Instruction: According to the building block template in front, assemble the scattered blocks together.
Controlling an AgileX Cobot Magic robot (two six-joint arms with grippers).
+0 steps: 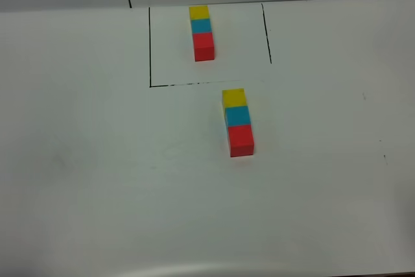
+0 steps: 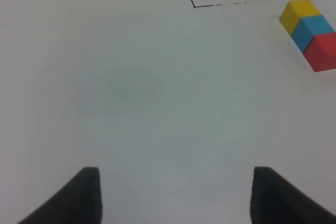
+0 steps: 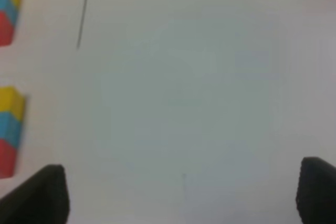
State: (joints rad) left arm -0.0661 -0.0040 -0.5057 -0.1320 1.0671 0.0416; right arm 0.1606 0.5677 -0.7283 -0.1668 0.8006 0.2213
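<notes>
On white table (image 1: 97, 180), block rows.

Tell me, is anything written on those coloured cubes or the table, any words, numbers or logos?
None: no words, numbers or logos can be read in any view.
The template cubes have plain faces.
The blocks outside the frame have plain faces.
The table carries only a thin black outline, a drawn frame and not lettering.

The left end effector (image 2: 176, 195) hovers spread over bare table (image 2: 157, 103), the scattered blocks (image 2: 311, 32) touching in one row.
</notes>
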